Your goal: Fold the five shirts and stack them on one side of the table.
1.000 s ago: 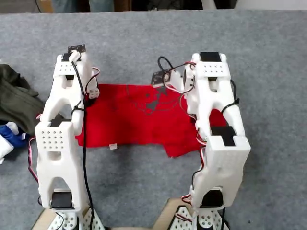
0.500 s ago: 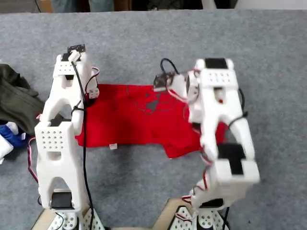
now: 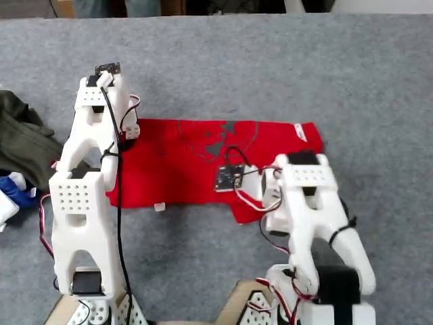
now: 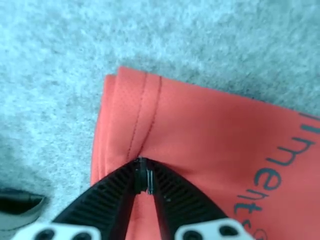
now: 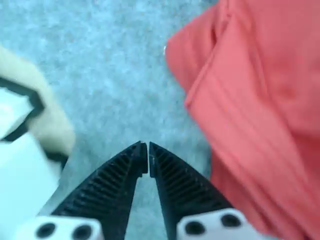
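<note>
We see the red shirt (image 3: pixel 183 169) spread flat on the grey table (image 3: pixel 270 68) between our two arms. Our left gripper (image 4: pixel 143 176) has its jaws pinched on the shirt's fabric beside a hemmed edge. Our right gripper (image 5: pixel 148 156) hangs over bare table just beside the shirt, jaws closed on nothing. A dark green garment (image 3: pixel 20 142) lies beyond the left arm

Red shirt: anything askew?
Yes. The red shirt lies in an uneven strip. Its near edge is stepped, with a flap jutting toward the arms' bases. The left gripper is shut on a hemmed corner. The right gripper is shut over bare table beside the cloth, holding nothing.
</note>
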Action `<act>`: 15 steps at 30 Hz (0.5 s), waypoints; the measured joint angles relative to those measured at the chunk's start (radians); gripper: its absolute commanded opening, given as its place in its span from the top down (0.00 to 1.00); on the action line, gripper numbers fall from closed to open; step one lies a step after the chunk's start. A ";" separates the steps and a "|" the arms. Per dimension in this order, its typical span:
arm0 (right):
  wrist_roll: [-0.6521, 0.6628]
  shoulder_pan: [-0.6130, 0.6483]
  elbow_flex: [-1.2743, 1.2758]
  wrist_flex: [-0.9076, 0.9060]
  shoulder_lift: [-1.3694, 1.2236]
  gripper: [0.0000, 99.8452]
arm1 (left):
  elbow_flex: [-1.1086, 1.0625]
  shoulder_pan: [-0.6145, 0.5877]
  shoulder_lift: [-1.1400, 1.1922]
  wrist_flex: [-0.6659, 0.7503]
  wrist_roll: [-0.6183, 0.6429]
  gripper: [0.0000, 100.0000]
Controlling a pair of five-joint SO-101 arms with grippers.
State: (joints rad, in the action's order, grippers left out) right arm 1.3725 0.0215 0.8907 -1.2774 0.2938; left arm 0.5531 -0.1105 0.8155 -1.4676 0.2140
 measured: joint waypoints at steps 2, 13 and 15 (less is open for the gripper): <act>-0.020 0.018 0.000 0.078 -0.061 0.99 | 0.000 0.000 0.000 0.000 0.000 0.97; -0.173 0.040 -0.334 0.133 -0.351 0.99 | 0.000 0.000 0.000 0.006 0.000 0.97; -0.176 0.043 -0.394 0.132 -0.373 0.99 | 0.000 0.000 0.000 0.006 0.000 0.97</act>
State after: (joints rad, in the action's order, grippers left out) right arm 1.1960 0.0644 0.4964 -1.1454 -0.0790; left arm 0.5531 -0.1105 0.8155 -1.4615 0.2140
